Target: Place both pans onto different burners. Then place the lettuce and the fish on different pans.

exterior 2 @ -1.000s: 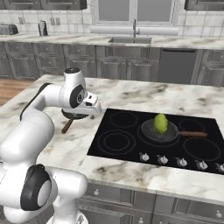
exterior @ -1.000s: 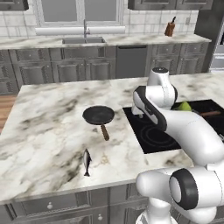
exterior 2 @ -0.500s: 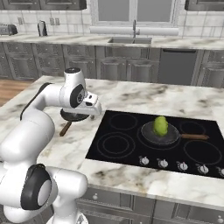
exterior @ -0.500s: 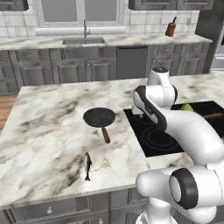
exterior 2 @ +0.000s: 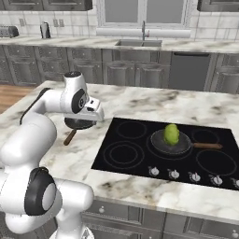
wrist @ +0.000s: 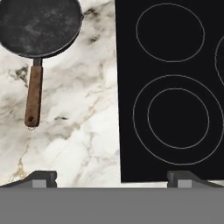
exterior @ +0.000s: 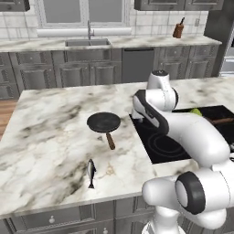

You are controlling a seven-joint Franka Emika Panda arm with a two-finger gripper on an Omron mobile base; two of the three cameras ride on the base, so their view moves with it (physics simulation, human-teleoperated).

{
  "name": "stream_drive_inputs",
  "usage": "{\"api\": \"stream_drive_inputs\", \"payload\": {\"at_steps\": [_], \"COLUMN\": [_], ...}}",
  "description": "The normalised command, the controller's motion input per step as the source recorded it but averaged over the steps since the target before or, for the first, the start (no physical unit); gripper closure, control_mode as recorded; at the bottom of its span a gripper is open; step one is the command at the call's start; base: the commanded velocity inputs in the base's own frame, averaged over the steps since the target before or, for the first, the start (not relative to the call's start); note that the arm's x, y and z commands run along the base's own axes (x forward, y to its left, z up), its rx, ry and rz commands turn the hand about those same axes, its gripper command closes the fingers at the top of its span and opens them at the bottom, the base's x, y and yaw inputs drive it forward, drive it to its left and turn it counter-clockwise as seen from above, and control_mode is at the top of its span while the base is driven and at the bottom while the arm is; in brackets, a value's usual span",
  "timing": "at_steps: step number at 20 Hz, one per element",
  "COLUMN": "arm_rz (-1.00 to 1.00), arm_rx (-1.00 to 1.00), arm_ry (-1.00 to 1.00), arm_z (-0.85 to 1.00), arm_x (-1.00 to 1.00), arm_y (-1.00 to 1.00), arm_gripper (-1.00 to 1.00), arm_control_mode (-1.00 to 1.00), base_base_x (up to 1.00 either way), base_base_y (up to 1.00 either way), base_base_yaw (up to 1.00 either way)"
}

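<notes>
marble counter (exterior: 45,132) and pan (exterior: 103,122) unchanged, pincer (wrist: 111,177) wide as before

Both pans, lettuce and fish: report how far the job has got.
Done: one pan sits on a burner with the lettuce in it. In hand: nothing; the open end effector hovers over the cooktop's edge near the second pan. Left: that pan onto another burner, then the fish, lying on the counter.
</notes>
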Motion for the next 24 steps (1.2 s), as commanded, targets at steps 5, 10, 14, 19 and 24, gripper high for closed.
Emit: {"api": "stream_drive_inputs", "payload": {"at_steps": [5,10,14,19,24], "arm_rz": [0.00,0.00,0.00,0.00,0.00], "arm_rx": [0.00,0.00,0.00,0.00,0.00], "arm_ry": [0.00,0.00,0.00,0.00,0.00], "arm_z": [-0.04,-0.21,-0.32,-0.28,-0.21], "arm_x": [0.11,0.10,0.07,0.10,0.14], "arm_y": [0.39,0.34,0.31,0.33,0.32], "arm_gripper": [-1.00,-1.00,-1.00,-1.00,-1.00], "arm_control_mode": [-1.00,-1.00,-1.00,-1.00,-1.00], "base_base_x": [0.00,0.00,0.00,0.00,0.00], "base_base_y": [0.00,0.00,0.00,0.00,0.00], "base_base_yaw": [0.00,0.00,0.00,0.00,0.00]}}
